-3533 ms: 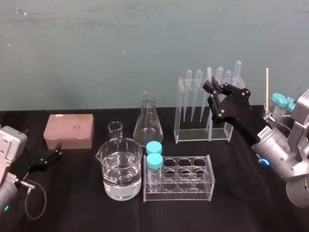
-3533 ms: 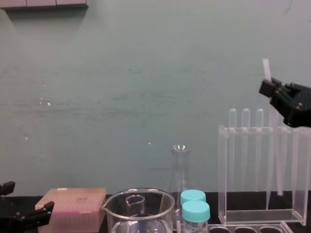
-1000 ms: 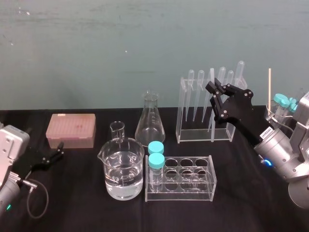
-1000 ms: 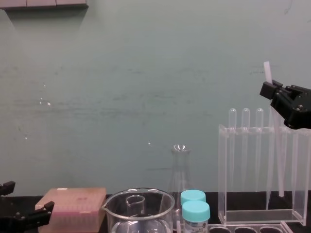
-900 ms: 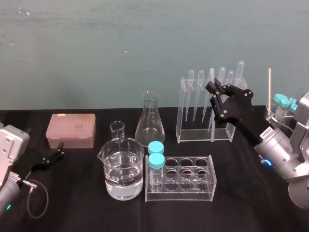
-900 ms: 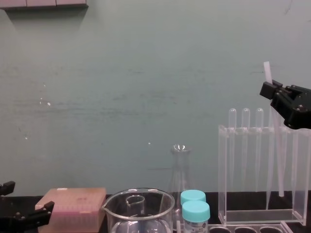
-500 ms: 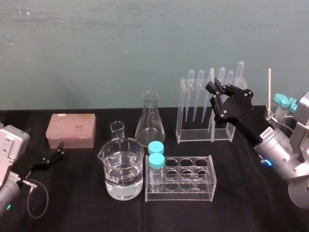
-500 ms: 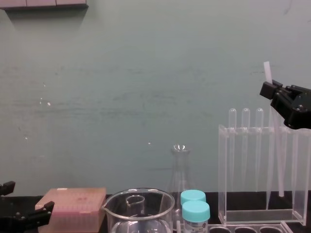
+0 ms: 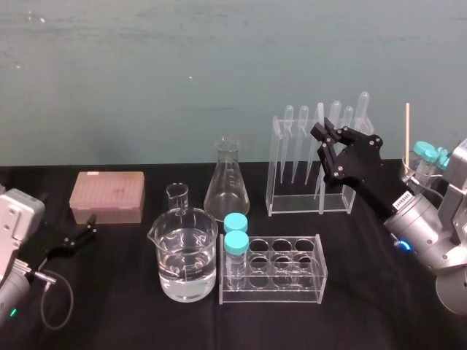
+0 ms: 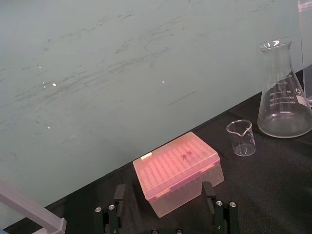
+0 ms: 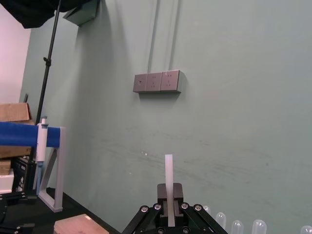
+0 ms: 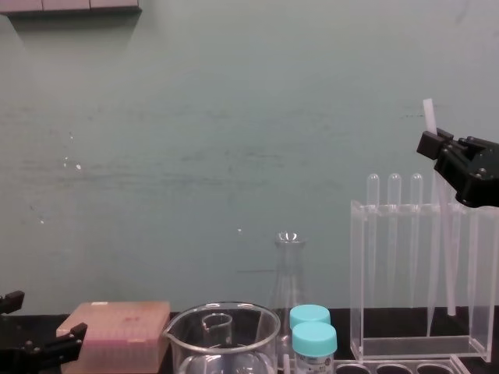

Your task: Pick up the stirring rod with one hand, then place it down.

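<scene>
Your right pincer (image 9: 321,133) is clamped on the stirring rod (image 9: 320,191). In the head view its black, angular fingers reach in from the right on a grey, cylindrical forearm that slopes up and to the left, meeting the clear rack (image 9: 274,169) of bulb-topped pipettes (image 9: 300,138). That rod is thin, straight and milky, standing nearly upright through the grip, its top above the fingers and its lower length running down along the rack; whether it is inside the rack or just before it you cannot tell. Your left pincer (image 9: 89,225) rests low at the left on the black cloth (image 9: 117,306), near a frosted pink box (image 9: 106,197). Between the two pincers stand a cone-shaped glass flask (image 9: 225,182), a small beaker (image 9: 175,197), a large beaker (image 9: 208,248) of clear water, and a clear tube stand (image 9: 310,288) holding two blue-capped vials (image 9: 233,244). From the chest view you see the rod side-on and slightly tilted, its flat-cut top poking above the black fingers and its lower end stopping short of the rack's base. Through the left wrist view, the left pincer's two fingers stand wide apart with nothing between them, and the pink box, its lid faintly gridded, lies just beyond. Through the right wrist view, the rod rises straight from between the fingers, pinched at the middle of the grip, against the smooth green wall (image 11: 243,122).
</scene>
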Action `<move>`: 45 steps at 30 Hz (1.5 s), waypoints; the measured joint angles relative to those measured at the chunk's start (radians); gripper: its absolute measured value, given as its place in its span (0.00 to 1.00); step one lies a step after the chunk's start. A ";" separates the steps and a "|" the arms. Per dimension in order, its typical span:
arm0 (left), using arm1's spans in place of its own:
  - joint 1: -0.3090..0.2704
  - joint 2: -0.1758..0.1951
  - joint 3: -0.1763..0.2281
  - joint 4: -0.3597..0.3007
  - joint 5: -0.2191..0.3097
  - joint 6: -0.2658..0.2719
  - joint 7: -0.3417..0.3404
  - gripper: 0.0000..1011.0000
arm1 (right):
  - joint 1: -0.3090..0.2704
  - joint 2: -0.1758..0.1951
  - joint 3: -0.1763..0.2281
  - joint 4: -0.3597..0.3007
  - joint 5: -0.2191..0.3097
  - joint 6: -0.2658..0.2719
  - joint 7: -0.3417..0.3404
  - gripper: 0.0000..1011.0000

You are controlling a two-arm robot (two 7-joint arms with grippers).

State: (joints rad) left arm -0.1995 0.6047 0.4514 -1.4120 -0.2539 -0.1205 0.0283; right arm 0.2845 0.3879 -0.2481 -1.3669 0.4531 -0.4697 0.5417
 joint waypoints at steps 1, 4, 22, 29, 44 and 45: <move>0.000 0.000 0.000 0.000 0.000 0.000 0.000 0.99 | 0.000 0.000 0.000 0.000 0.000 0.000 0.000 0.06; 0.000 0.000 0.000 0.000 0.000 0.000 0.000 0.99 | 0.000 0.000 0.000 0.000 0.000 0.000 0.000 0.06; 0.000 0.000 0.000 0.000 0.000 0.000 0.000 0.99 | 0.000 0.000 0.000 0.000 0.000 0.000 0.000 0.06; 0.000 0.000 0.000 0.000 0.000 0.000 0.000 0.99 | 0.000 0.000 0.000 0.000 0.000 0.000 0.000 0.06; 0.000 0.000 0.000 0.000 0.000 0.000 0.000 0.99 | 0.001 -0.007 0.005 -0.005 0.016 0.005 0.051 0.06; 0.000 0.000 0.000 0.000 0.000 0.000 0.000 0.99 | 0.001 -0.007 0.005 -0.005 0.020 0.008 0.064 0.06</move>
State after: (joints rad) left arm -0.1995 0.6047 0.4514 -1.4120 -0.2539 -0.1205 0.0283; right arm 0.2856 0.3808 -0.2431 -1.3722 0.4733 -0.4615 0.6055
